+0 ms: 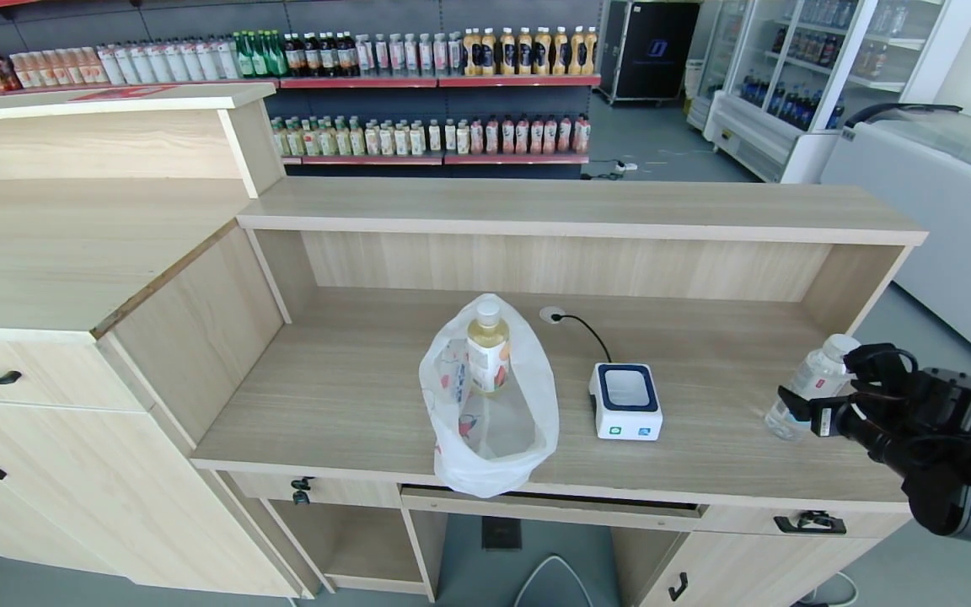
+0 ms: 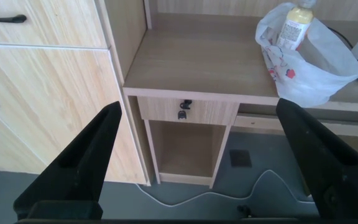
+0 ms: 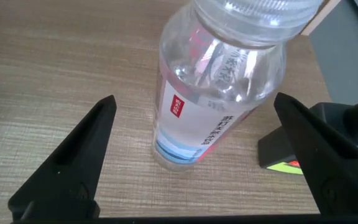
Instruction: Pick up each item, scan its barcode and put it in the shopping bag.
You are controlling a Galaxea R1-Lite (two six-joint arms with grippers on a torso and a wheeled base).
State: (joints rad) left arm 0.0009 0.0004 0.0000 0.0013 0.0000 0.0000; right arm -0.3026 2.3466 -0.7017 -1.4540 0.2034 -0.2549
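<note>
Two bottles on counter (image 1: 351,396). Left gripper (image 2: 197,106) hangs off front-left corner, fingers wide, holding nothing, likely idle. Shopping bag (image 1: 528,421) at front edge, middle, mouth open; juice bottle (image 1: 488,350) upright inside, presumably scanned. Scanner (image 1: 625,400) just beside, window up. Water bottle (image 1: 806,388) upright near right edge. Right gripper (image 3: 194,98) fingers wide, flanking it, seemingly set to grasp.

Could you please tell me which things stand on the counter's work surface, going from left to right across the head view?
shopping bag → barcode scanner → water bottle
</note>
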